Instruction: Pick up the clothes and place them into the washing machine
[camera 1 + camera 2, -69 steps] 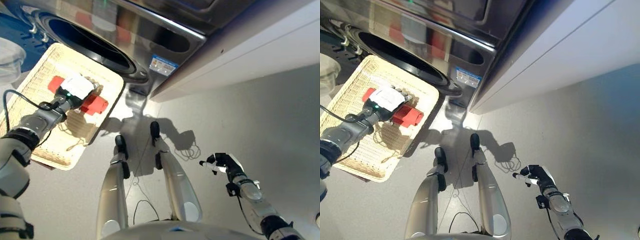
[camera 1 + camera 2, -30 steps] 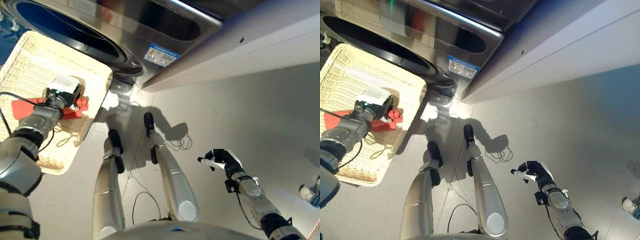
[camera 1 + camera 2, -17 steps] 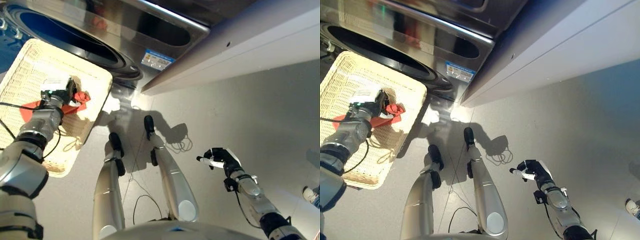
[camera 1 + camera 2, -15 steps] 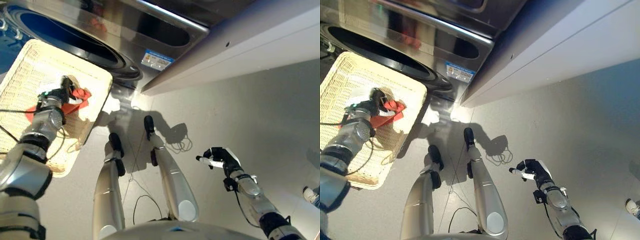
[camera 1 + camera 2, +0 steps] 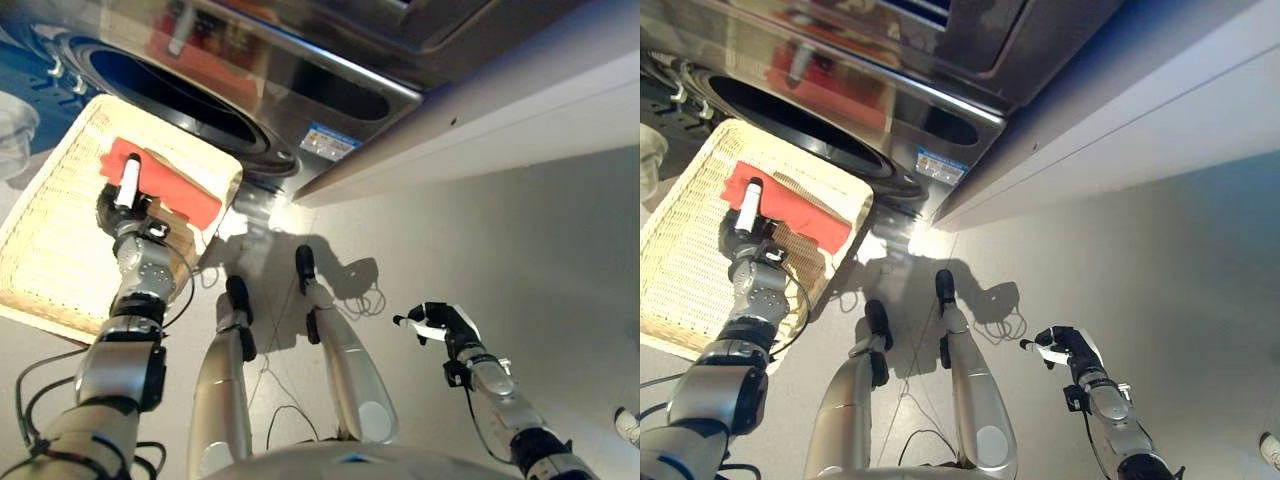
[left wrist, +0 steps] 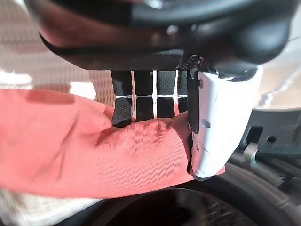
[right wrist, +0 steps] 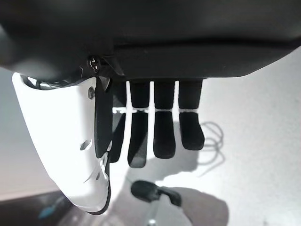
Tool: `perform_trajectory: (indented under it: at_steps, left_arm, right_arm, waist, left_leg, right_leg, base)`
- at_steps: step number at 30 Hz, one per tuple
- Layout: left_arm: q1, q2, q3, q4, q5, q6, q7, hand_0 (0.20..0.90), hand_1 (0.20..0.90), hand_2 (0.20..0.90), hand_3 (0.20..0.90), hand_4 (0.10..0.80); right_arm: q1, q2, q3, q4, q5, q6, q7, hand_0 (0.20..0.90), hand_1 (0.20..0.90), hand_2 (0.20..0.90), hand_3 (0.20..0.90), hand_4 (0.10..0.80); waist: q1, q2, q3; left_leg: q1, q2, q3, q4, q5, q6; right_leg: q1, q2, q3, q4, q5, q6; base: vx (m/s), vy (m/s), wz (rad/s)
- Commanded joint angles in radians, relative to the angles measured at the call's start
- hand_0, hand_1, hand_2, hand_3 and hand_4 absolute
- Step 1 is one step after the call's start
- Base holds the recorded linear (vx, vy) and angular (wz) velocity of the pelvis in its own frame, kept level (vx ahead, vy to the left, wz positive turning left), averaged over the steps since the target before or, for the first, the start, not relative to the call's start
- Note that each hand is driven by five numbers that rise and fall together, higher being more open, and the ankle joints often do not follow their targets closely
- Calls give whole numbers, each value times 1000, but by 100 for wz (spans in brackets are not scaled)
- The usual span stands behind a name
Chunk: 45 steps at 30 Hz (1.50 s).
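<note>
I had the left hand (image 6: 207, 117) clenched on the red cloth (image 5: 165, 185), lifted over the wicker basket (image 5: 60, 260); its long axis ran parallel to the front of the washing machine drum (image 5: 170, 95), apparently just beyond with room ahead (right hand (image 5: 440, 322) idle, fingers relaxed, well apart)

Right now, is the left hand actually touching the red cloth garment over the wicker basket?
Touching. The left wrist view shows the left hand with fingers and white-covered thumb pinching a fold of the red cloth garment.
</note>
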Motion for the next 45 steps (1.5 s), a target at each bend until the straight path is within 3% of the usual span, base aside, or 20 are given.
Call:
perform_trajectory:
  at_steps: [1, 2, 3, 12, 29, 37, 45]
  left_arm:
    - [-16, 36, 56, -80, -47, -157, -34, 200, 200, 200, 200, 300]
    - [-17, 36, 63, -73, -48, -160, -35, 200, 200, 200, 200, 300]
    - [-18, 28, 66, -87, -54, -168, -37, 200, 200, 200, 200, 300]
    - [-67, 32, 71, -82, -69, -186, -33, 200, 200, 200, 200, 300]
    - [-179, 180, 70, 37, -38, -122, -28, 200, 200, 200, 200, 300]
    - [-242, 202, 20, 107, -37, -88, -48, 200, 200, 200, 200, 300]
    - [-307, 223, -19, 176, -47, -63, -52, 200, 200, 200, 200, 300]
  right_arm:
    - [113, -67, -46, 13, -27, 5, -41, 900, 900, 900, 900, 800]
    - [115, -66, -46, 15, -29, 6, -42, 900, 900, 900, 900, 800]
    - [116, -62, -47, 24, -31, 6, -42, 900, 900, 900, 900, 800]
    - [127, -62, -44, 41, -38, 11, -39, 900, 900, 900, 900, 800]
    - [138, -69, -35, 47, 1, 22, -6, 900, 900, 900, 900, 800]
    - [133, -65, -33, 42, 15, 20, -9, 900, 900, 900, 900, 800]
    - [105, -61, -8, 12, 30, 16, -18, 900, 900, 900, 900, 800]
  waist:
    - [9, 13, -110]
    - [2, 3, -107]
    - [5, 9, -118]
    - [-12, 2, -151]
    - [-59, -17, -137]
    - [-93, -17, -147]
    - [-131, -44, -135]
  left_leg:
    - [-29, 0, -76, -53, 18, -86]
    - [-36, -3, -63, -51, 49, -83]
    - [-21, 2, -76, -54, 16, -87]
    - [-5, 11, -69, -21, -13, -82]
    - [-6, 59, 13, 255, -184, -33]
    - [-25, 61, 38, 224, -180, -28]
    - [-67, 74, 68, 207, -168, -30]
  right_leg:
    - [68, 28, -46, -32, -20, 8]
    - [62, 22, -51, -31, 2, 2]
    - [74, 29, -45, -32, -21, 8]
    - [87, 37, -35, -3, -41, 7]
    - [19, 78, 19, 265, -171, 0]
    - [-12, 88, 45, 226, -144, 3]
    - [-51, 99, 76, 161, -86, 14]
  base:
    - [-77, -27, -4]
    - [34, -16, -5]
    - [30, -17, -7]
    - [26, 3, -1]
    - [30, 54, -20]
    - [3, 49, -15]
    - [-19, 28, -13]
